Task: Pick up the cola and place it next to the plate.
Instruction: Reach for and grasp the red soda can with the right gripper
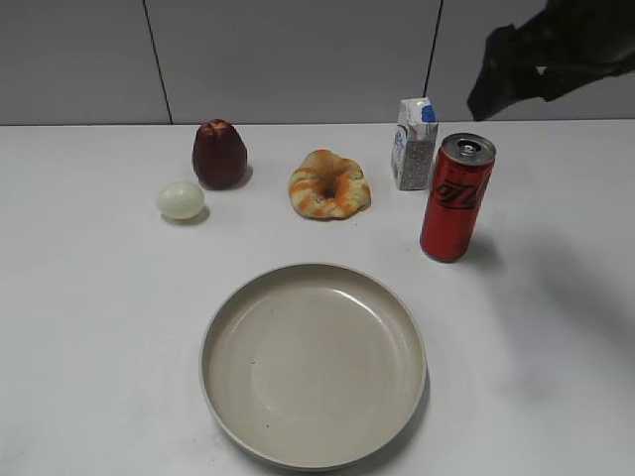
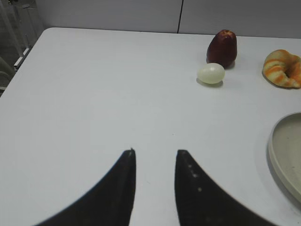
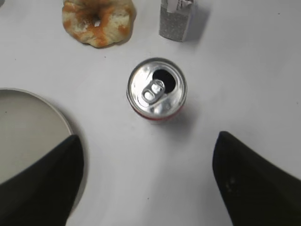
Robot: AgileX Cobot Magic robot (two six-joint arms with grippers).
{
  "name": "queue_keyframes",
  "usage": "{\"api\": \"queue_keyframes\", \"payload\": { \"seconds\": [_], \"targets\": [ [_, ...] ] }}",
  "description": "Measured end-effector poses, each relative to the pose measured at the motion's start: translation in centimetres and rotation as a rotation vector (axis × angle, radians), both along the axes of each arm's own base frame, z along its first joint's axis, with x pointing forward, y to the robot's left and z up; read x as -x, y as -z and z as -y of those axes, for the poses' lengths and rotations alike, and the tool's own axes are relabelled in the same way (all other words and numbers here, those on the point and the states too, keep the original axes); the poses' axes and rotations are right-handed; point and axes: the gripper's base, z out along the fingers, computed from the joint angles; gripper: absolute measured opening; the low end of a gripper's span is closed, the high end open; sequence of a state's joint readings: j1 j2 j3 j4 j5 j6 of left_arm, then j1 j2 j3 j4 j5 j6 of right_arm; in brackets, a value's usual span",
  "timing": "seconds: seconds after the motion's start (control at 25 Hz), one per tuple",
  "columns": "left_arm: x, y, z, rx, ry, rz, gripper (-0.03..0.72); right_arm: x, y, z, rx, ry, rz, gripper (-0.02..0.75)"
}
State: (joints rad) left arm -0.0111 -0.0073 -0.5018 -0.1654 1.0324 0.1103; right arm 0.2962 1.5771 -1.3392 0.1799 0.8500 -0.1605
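White table [image 1: 89, 327] carries everything. Going from the left, a pale egg-shaped item [image 1: 181, 200] lies just beside a dark red pear-shaped fruit [image 1: 219, 154], then comes an orange-and-cream ring-shaped pastry [image 1: 328, 184], then a small white-and-blue carton [image 1: 414, 144] whose print is too small to read. The cola [image 1: 456, 196] stands upright just right of and in front of the carton, red with black script lettering I cannot make out; its silver top shows the pull tab and an open mouth. The plate [image 1: 314, 363], beige and glossy, sits nearer the camera, left of the can and apart from it.

The left end effector [image 2: 154, 155] hovers over bare table, its fingers slightly apart and gripping nothing. The right end effector [image 3: 148, 155] hangs above the cola, spread wide, touching nothing.
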Motion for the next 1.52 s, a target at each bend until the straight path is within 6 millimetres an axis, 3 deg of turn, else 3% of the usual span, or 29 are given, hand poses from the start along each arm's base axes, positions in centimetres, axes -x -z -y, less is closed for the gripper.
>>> {"api": "queue_keyframes", "payload": {
  "seconds": [0.2, 0.36, 0.88, 1.08, 1.28, 1.52],
  "targets": [
    [0.0, 0.0, 0.0, 0.000, 0.000, 0.000, 0.230, -4.2, 1.6, -2.0, 0.041, -0.019, -0.083, 0.649],
    [0.0, 0.0, 0.0, 0.000, 0.000, 0.000, 0.230, -6.3, 3.8, -2.3, 0.091, -0.003, -0.133, 0.647],
    [0.0, 0.0, 0.0, 0.000, 0.000, 0.000, 0.230, -8.0, 8.8, -2.8, 0.126, 0.009, -0.248, 0.617],
    [0.0, 0.0, 0.0, 0.000, 0.000, 0.000, 0.230, -8.1, 9.3, -2.9, 0.127, 0.012, -0.257, 0.524],
    [0.0, 0.0, 0.0, 0.000, 0.000, 0.000, 0.230, -8.2, 9.1, -3.0, 0.124, 0.013, -0.267, 0.512],
    [0.0, 0.0, 0.0, 0.000, 0.000, 0.000, 0.230, -8.5, 6.1, -4.3, 0.086, -0.017, -0.262, 0.512]
  ]
}}
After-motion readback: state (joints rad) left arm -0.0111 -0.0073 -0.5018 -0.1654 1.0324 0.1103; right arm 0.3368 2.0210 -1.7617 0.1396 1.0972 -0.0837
